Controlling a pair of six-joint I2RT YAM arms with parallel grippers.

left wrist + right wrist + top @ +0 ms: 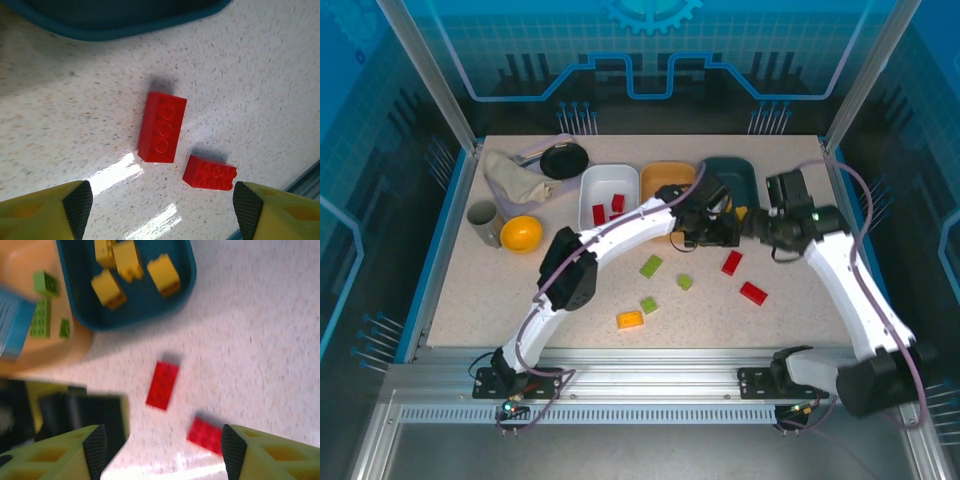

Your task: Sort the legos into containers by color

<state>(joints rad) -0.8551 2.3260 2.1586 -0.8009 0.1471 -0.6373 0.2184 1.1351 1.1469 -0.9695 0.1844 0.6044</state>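
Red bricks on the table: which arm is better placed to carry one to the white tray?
Probably left. The left hand is open over the long red studded plastic brick, and the shallow white plastic tray lies on the left arm's side. The right hand, also open, is farther from that tray.

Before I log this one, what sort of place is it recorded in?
Probably a robotics lab test cell, not a home: a speckled table boxed in by dark blue panels on metal posts, and robot arms bolted to an aluminium rail.
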